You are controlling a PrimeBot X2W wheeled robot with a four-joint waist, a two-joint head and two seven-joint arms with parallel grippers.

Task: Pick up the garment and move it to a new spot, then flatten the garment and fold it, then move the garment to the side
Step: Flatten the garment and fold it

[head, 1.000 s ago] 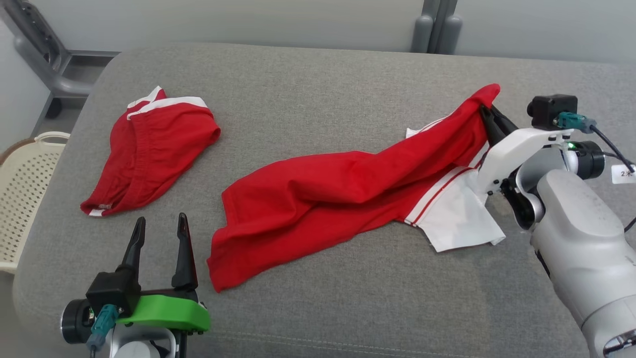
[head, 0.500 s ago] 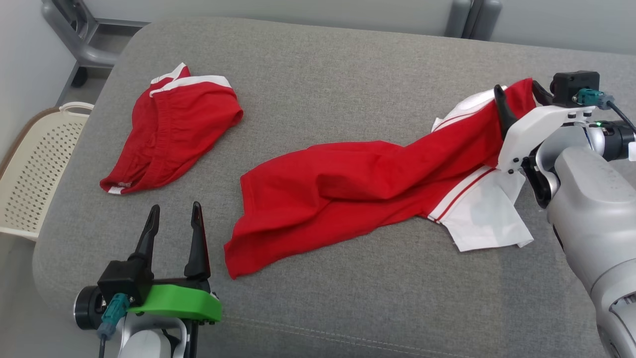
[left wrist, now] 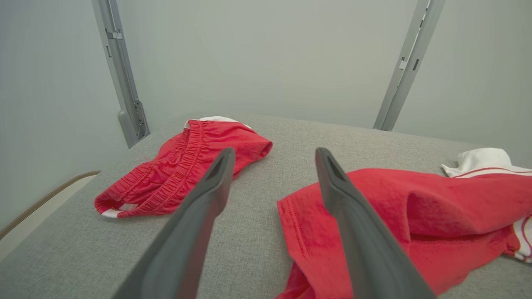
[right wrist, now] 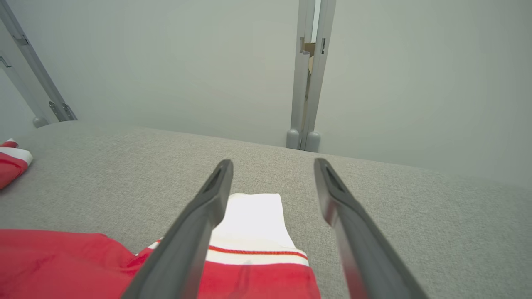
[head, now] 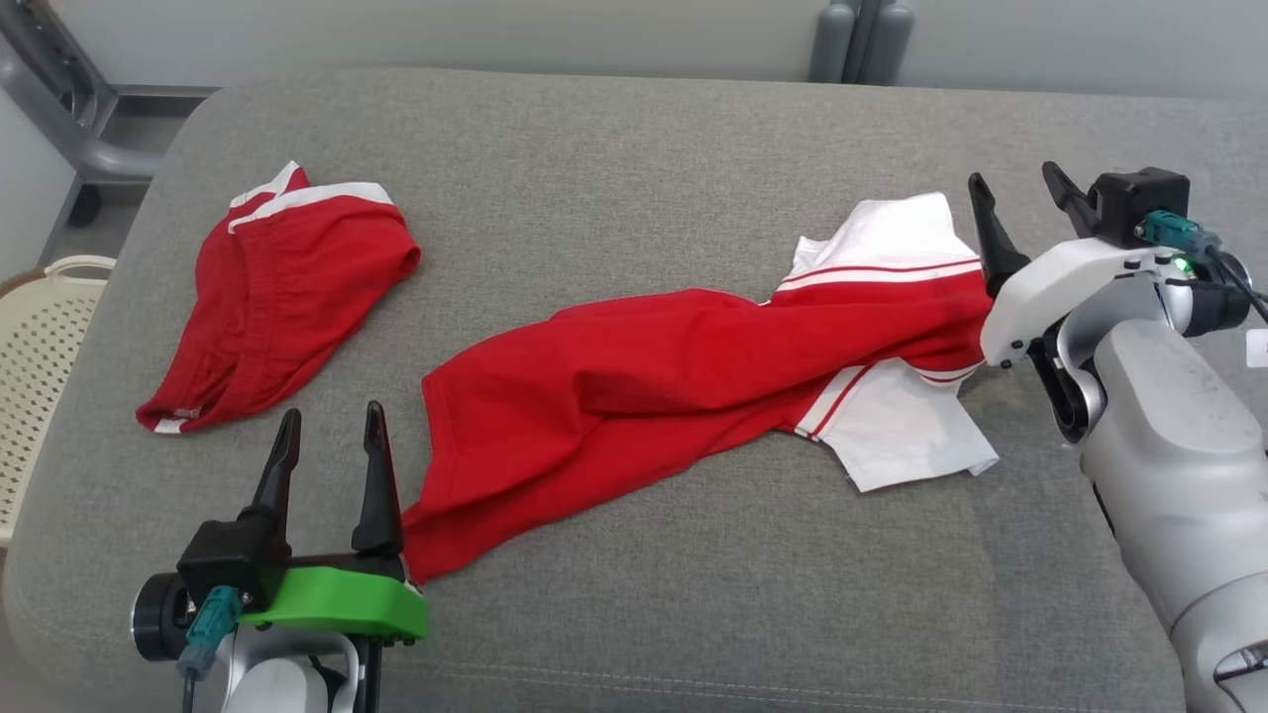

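Twisted red shirt [head: 674, 386] on grey cushion [head: 614, 129]; left tool [head: 332, 411] and right tool [head: 1012, 175] wide, empty; flattening seems next, needing corner grips

The grey padded worktop [head: 634, 139] bears a rumpled red-and-white shirt [head: 644, 386] stretched from 3 to 7 o'clock, and red shorts [head: 287, 287] at 10 o'clock, well apart.

Left gripper [head: 332, 411]: long dark fingers, black base, green bracket [head: 337, 609]; teal connector [head: 205, 626] just left of the green bracket. Right gripper [head: 1012, 175]: white bracket [head: 1050, 287], black camera box [head: 1139, 198], green LED [head: 1181, 263], grey forearm [head: 1169, 436].
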